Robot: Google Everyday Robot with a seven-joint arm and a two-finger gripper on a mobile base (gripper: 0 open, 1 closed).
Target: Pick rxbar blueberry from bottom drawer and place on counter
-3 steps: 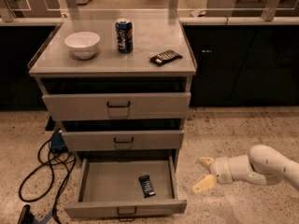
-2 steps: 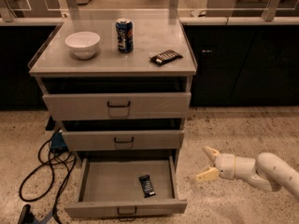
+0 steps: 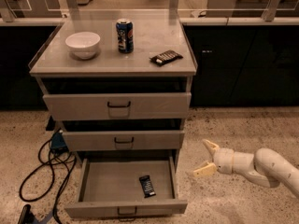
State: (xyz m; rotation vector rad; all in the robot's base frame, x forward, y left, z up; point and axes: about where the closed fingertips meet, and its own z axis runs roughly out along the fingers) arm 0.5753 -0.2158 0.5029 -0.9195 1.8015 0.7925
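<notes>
The rxbar blueberry point(image 3: 147, 186), a small dark bar with white print, lies flat at the right of the pulled-out bottom drawer point(image 3: 103, 185). My gripper point(image 3: 206, 159) hangs over the floor to the right of that drawer, at about its height, fingers spread open and empty, pointing left. It is well clear of the bar. The counter point(image 3: 93, 62) is the pale grey top of the cabinet.
On the counter stand a white bowl point(image 3: 83, 44), a blue can point(image 3: 124, 35) and a black bar with bold white stripes point(image 3: 166, 57). The two upper drawers point(image 3: 117, 106) stand slightly open. Black cables point(image 3: 44, 171) lie on the floor at left.
My arm has moved a little at the same height, still to the right of the drawer. The bar and the drawers have not moved.
</notes>
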